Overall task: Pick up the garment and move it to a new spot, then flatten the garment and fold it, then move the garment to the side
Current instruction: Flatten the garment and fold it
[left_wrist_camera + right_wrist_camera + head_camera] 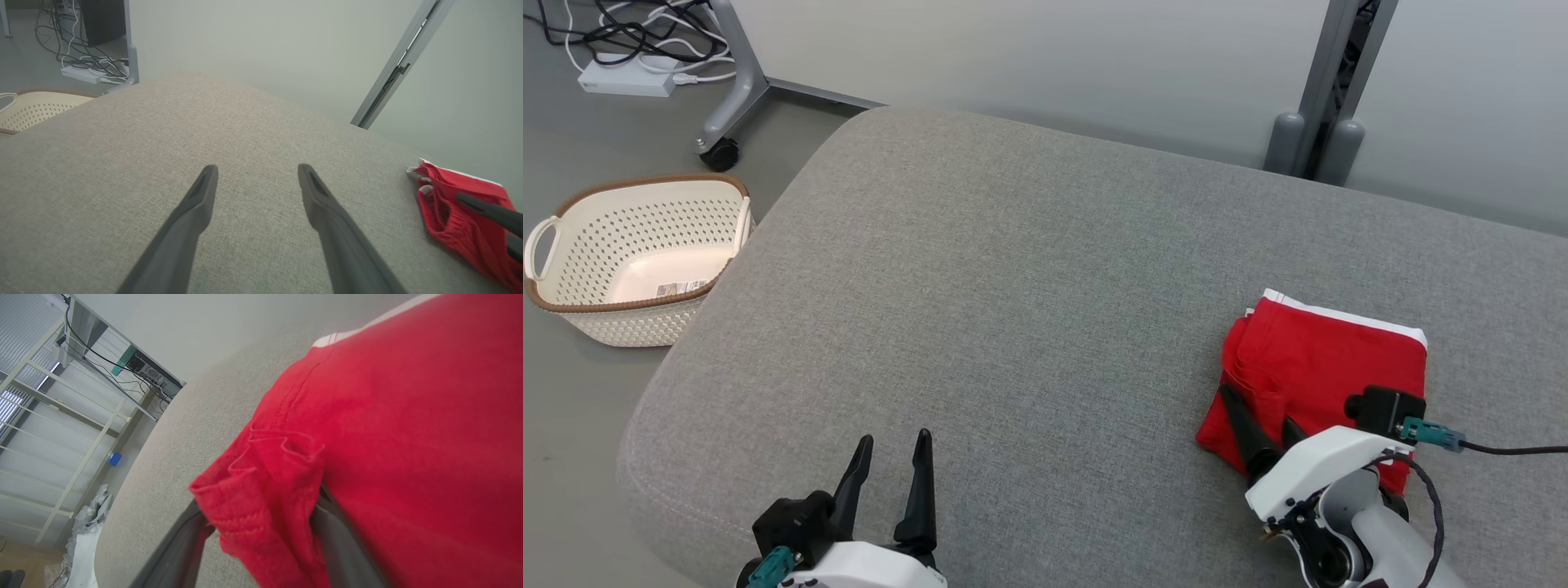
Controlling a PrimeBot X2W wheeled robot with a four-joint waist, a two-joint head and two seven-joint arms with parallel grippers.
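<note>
Head view: the folded red garment (1327, 367) lies on the right side of the gray cushion (1029, 286), its white edge away from me. My right hand (1258, 406) is at its near left corner, fingers spread, a fold loose between them. My left hand (894, 438) hovers wide open over bare cushion, holding nothing.

A pale wall (1054, 57) backs the grey cushion (1029, 269), with a cream basket (629, 327) and cables (645, 33) on the floor (572, 408).

White wrist shells (1319, 469); long dark tapered fingers (920, 490) on left end effector (894, 438) and right end effector (1255, 406); teal connectors (1429, 431); black cable (1511, 448).
</note>
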